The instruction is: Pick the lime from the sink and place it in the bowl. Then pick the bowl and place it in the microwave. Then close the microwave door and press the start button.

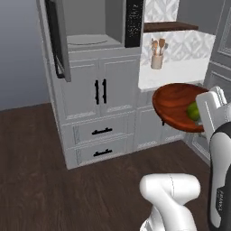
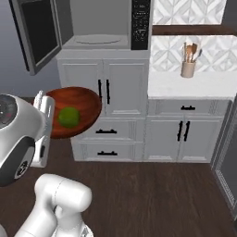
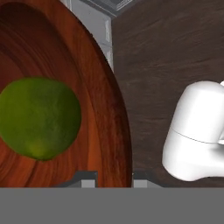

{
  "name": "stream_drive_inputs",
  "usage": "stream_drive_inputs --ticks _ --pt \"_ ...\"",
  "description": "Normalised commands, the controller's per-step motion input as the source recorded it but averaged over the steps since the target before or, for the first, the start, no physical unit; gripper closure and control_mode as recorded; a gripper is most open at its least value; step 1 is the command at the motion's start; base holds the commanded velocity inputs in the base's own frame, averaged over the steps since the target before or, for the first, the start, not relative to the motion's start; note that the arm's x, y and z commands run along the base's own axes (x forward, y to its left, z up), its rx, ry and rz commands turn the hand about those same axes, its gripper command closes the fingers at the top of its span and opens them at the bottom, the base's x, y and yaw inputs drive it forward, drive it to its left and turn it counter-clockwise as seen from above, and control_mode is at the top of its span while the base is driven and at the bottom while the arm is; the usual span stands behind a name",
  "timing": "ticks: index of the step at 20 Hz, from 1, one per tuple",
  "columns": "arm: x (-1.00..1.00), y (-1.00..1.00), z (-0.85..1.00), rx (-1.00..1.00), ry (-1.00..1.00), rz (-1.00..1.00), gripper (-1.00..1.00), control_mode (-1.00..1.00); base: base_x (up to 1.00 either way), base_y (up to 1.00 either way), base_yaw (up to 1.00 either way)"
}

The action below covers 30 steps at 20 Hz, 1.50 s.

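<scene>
We find the fingers pinching the rim of the bowl, carried in the air below the open microwave; rigid and glossy, it risks tipping, its loose lime rolling.

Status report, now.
Gripper shut on bowl rim, bowl held in the air. Lime sits in bowl. Microwave door open, nothing in the way.
</scene>
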Motion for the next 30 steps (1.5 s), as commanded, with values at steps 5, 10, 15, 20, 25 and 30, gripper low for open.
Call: stream_drive_inputs --ticks 5,10,15,20,25,30 --pt "0.00 0.00 0.00 0.00 0.00 0.00 1.00 1.00 0.71 -0.14 0.25" --pt "0.00 0.00 0.00 0.00 0.00 0.00 1.00 1.00 0.66 -0.06 0.22" --pt "0.00 0.00 0.00 0.00 0.00 0.00 1.00 1.00 0.55 -0.28 0.24" --pt "0.00 0.00 0.00 0.00 0.00 0.00 1.00 1.00 0.35 -0.60 0.32" --pt "0.00 0.00 0.00 0.00 0.00 0.00 1.00 1.00 0.41 -0.38 0.22" --pt "0.00 0.00 0.00 0.00 0.00 0.00 1.00 1.00 0.60 -0.25 0.09"
